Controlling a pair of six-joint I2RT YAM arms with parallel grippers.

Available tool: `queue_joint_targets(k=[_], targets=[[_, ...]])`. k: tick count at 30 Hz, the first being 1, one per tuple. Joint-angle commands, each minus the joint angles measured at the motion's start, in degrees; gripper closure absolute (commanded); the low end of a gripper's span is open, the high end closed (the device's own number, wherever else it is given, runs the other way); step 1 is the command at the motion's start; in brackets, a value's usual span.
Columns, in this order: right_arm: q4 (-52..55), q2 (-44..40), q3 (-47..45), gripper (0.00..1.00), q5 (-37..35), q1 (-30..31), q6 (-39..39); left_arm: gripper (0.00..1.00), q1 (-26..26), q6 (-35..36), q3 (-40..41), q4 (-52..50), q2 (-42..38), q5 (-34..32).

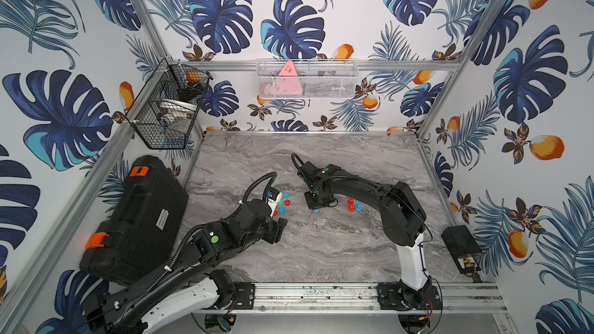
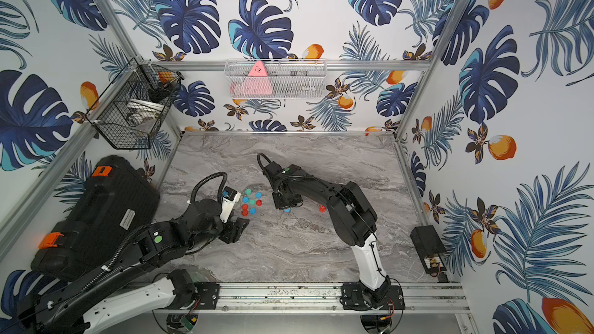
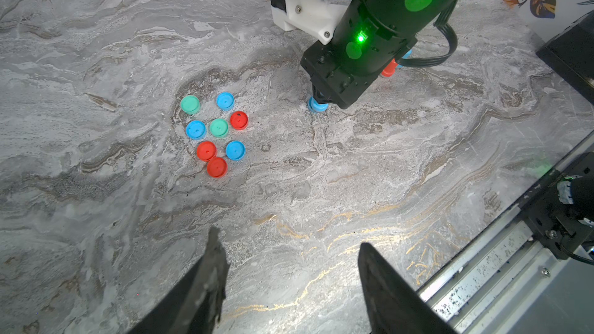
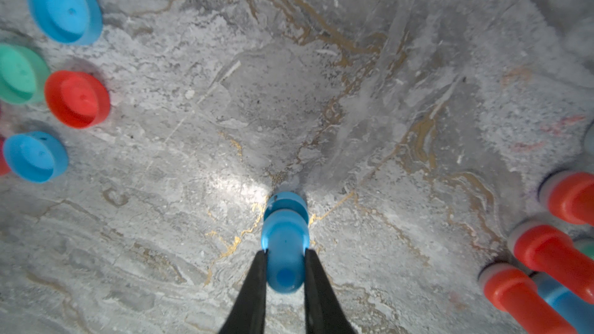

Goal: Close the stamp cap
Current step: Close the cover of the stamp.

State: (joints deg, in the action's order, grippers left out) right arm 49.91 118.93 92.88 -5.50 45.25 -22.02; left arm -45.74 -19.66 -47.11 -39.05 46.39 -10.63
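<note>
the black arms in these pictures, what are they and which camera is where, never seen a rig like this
They are two robot arms on a rail at the edge of a marble table. The two wide pictures come from two cameras overhead, nearly the same view. The other two come from a camera on each arm's wrist, looking along its jaws. On the table lie loose caps in red, blue and green, and a few red and blue stamps. The right arm pinches a blue stamp upright in its jaws; the left arm hovers with jaws open and empty.
</note>
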Motion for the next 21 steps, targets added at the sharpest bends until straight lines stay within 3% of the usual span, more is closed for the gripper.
queue_joint_targets(k=[1, 21], targets=[[-0.59, -0.51, 0.22, 0.89, -0.98, -0.09, -0.44, 0.31, 0.07, -0.46, 0.22, -0.14, 0.01, -0.59], [-1.21, -0.68, 0.32, 0.90, -1.02, -0.17, -0.48, 0.31, 0.12, -0.45, 0.22, -0.15, -0.02, -0.60]])
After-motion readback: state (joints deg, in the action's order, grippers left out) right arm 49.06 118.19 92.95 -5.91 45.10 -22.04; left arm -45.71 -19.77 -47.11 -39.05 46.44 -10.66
